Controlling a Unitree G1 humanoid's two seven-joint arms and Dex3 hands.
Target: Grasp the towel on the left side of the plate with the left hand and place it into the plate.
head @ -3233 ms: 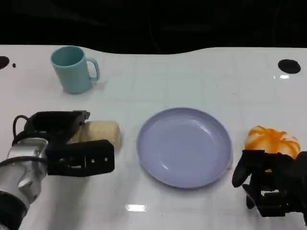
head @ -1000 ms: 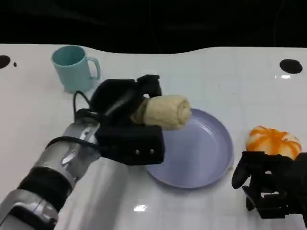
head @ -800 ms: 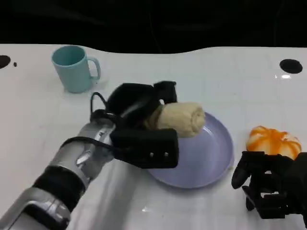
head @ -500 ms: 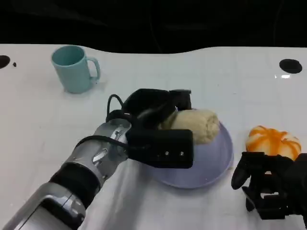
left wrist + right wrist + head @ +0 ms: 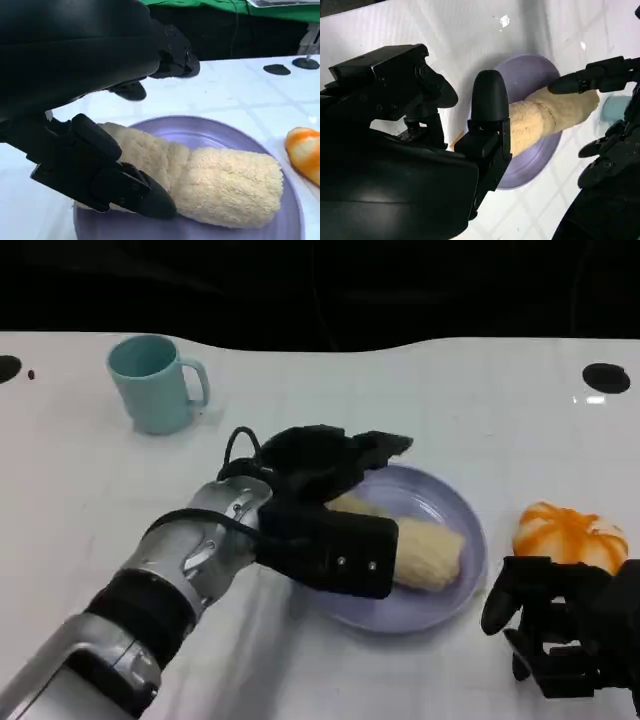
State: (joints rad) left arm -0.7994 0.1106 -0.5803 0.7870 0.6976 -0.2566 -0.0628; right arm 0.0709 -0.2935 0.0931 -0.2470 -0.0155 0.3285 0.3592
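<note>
A glossy white counter (image 5: 420,390) is seen against a dark background. The cream, fluffy rolled towel (image 5: 425,550) is laid in the lavender plate (image 5: 450,505), toward 5 o'clock. The left hand (image 5: 320,475) is spread above it with fingers apart, holding nothing; the right hand (image 5: 560,635) is curled, empty.

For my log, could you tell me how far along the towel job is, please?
Done: the towel lies in the plate. In hand: the left hand hovers over it with fingers spread; whether they touch the towel is unclear. Left: drawing that hand clear. The right hand rests near an orange object.
</note>
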